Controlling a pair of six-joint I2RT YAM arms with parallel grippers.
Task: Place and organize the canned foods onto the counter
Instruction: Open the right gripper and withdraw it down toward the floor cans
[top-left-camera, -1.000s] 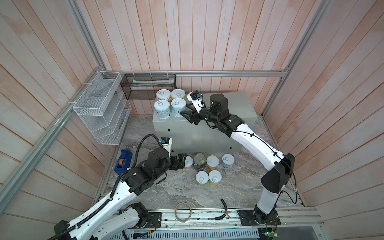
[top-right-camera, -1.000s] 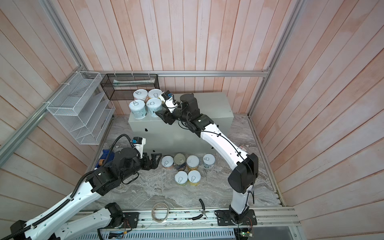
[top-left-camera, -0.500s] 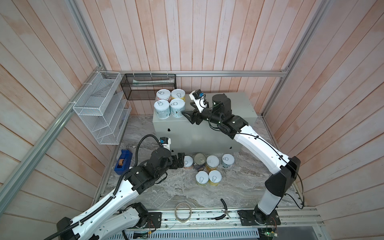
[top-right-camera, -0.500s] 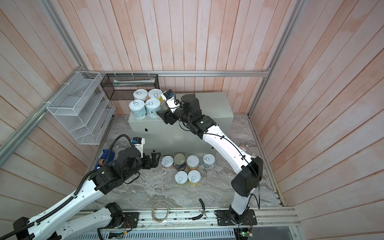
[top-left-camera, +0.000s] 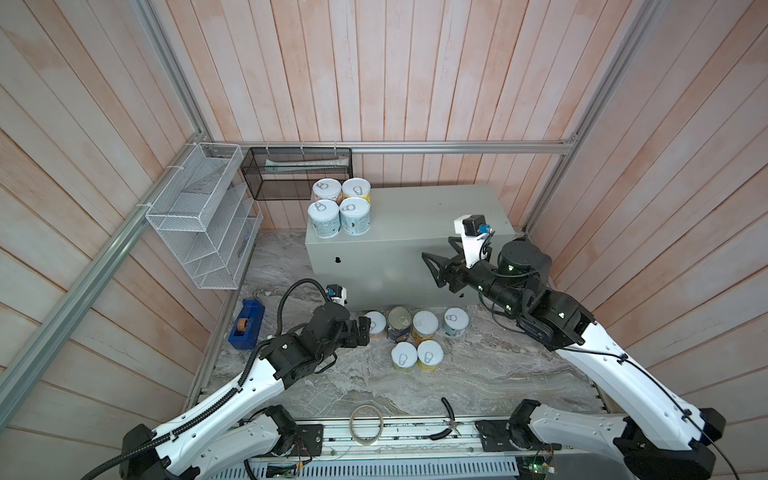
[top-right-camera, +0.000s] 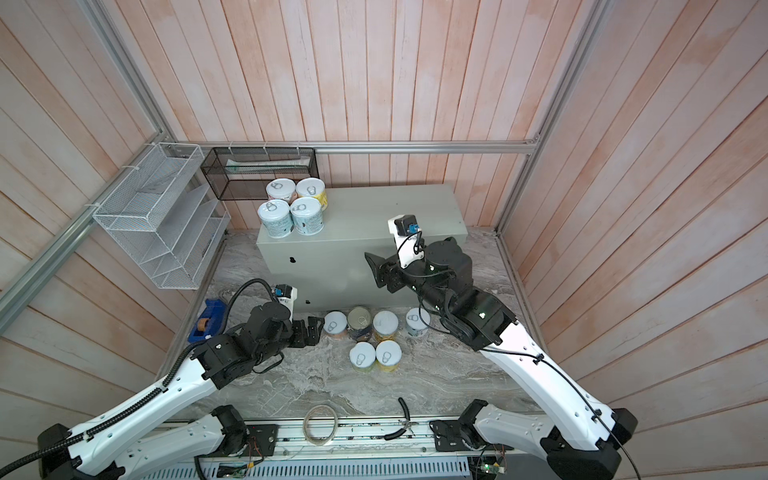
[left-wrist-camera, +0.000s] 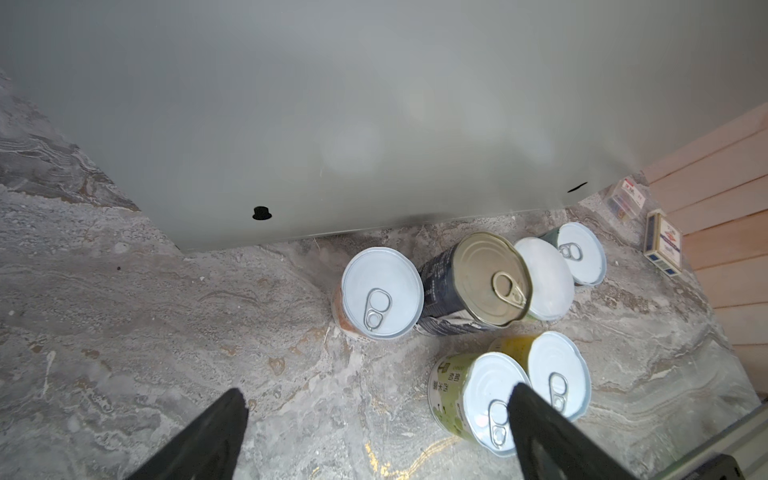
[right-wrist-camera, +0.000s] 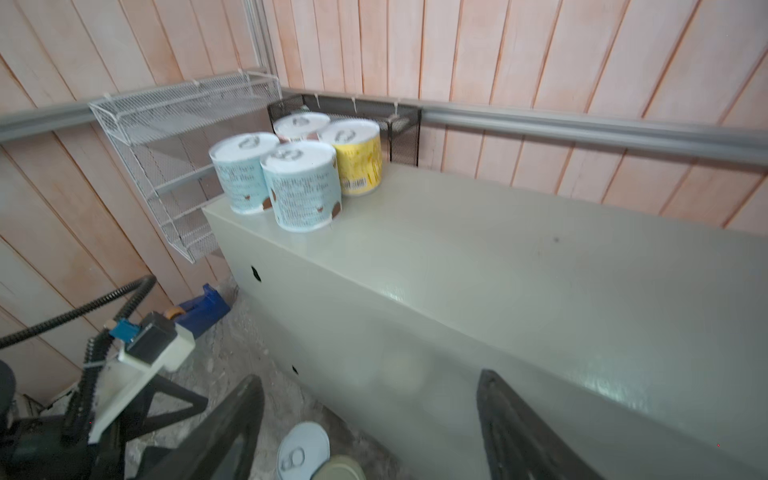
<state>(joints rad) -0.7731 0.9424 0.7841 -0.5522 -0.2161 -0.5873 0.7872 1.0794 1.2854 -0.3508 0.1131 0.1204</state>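
My left tool (left-wrist-camera: 378, 395) gaped, empty. I judged it best to straddle the orange-labelled can (left-wrist-camera: 380, 291) squarely, low, clear of the navy can (left-wrist-camera: 478, 278) just beside it. The right tool (right-wrist-camera: 372, 378) stood apart too.

We see white wire rack (top-left-camera: 199, 216) | blk mesh basket (top-left-camera: 297, 172) beside it | blue tape dispenser (top-left-camera: 246, 324) below rack | tape ring (top-left-camera: 366, 424), pliers (top-left-camera: 446, 419) at near edge

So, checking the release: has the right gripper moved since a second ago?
Yes: right gripper backed rightward from the cans on the counter, toward its front edge.
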